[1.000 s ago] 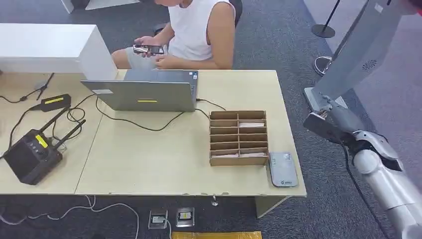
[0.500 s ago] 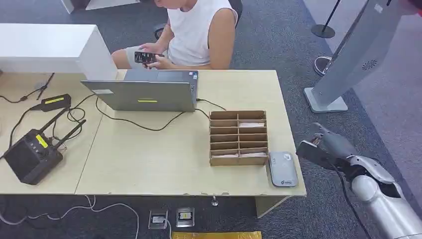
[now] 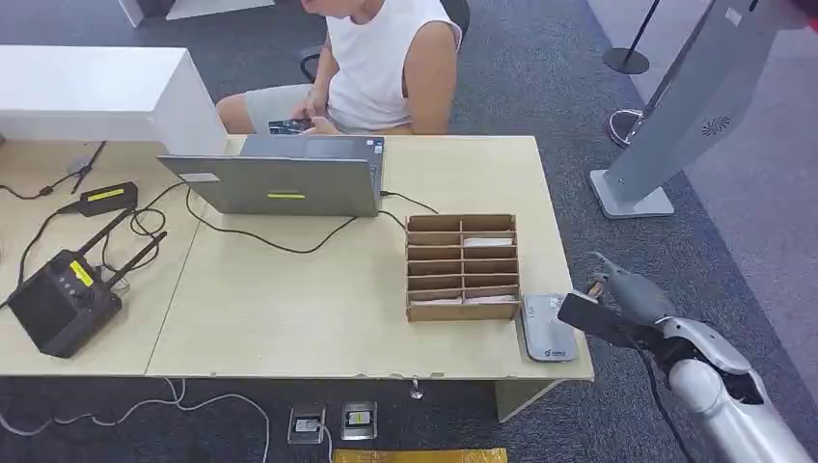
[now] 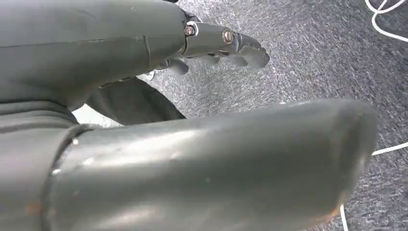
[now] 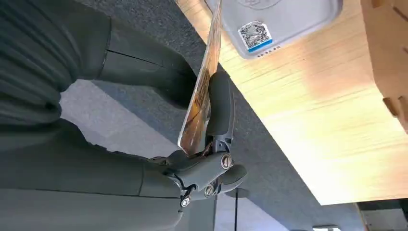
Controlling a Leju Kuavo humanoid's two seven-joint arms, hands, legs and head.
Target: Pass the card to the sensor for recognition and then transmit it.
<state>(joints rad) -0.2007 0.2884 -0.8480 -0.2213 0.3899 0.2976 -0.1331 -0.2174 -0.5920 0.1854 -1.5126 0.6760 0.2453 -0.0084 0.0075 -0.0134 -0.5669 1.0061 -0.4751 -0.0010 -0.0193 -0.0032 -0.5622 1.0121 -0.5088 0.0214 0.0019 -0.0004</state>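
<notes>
The card (image 3: 590, 320) is held in the right hand (image 3: 627, 294), pinched between the thumb and the fingers (image 5: 219, 103), at the right edge of the table (image 3: 289, 318). In the head view only a small brownish bit of it is seen at the fingertips, just right of the sensor (image 3: 548, 328); whether the two touch cannot be told. In the right wrist view the card (image 5: 202, 86) is seen edge-on, with an orange and dark printed face, and its far end lies over the sensor (image 5: 274, 19) (a grey pad with rounded corners and a small code label).

The sensor rests flat on the near right corner of the table, just right of the cardboard organizer (image 3: 462, 267), whose slots hold a few pale cards.

The left hand (image 4: 144, 96) is seen over grey carpet; its fingers (image 4: 240, 48) are loosely extended and nothing is held in them.

Further left on the table an open laptop (image 3: 280, 178) is placed, with a black cable running from it, and a black device with antennas (image 3: 63, 299) lies at the far left. A person (image 3: 386, 63) is seated behind the table, with a phone (image 3: 287, 126) in hand.
</notes>
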